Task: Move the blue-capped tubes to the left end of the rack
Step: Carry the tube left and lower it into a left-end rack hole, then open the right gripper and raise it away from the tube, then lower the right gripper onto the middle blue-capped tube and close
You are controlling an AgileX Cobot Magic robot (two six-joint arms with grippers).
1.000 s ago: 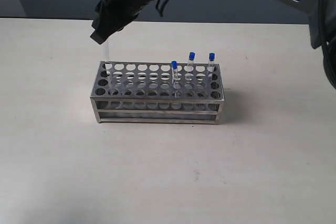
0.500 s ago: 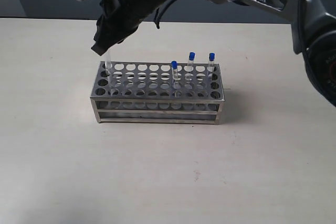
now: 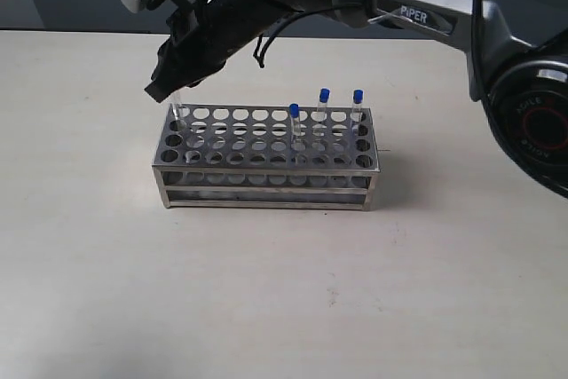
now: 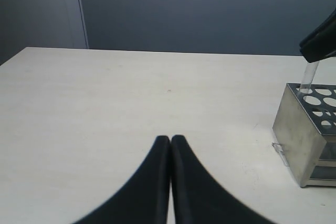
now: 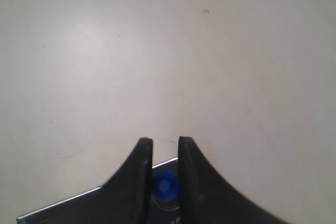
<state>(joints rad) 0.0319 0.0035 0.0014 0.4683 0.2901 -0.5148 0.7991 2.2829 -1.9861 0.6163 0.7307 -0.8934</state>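
Exterior: the right tool (image 3: 167, 88) holds a tube (image 3: 179, 111) with its lower end at the left-end corner hole of the rack (image 3: 266, 185). Three more tubes (image 3: 323, 106) stand towards the right end.

Left wrist: the left tool (image 4: 170, 139), tips pressed together, hangs over the desk (image 4: 105, 103).

Right wrist: the right tool is clamped on the tube's blue cap (image 5: 165, 184).

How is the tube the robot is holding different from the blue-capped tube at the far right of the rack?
The held tube is at the rack's left end; the far-right tube stands at the right end. The right gripper pinches the held tube; the far-right tube stands free. In the exterior view the gripper hides the held tube's cap; the far-right tube's cap shows. Both are thin, clear and blue-capped.
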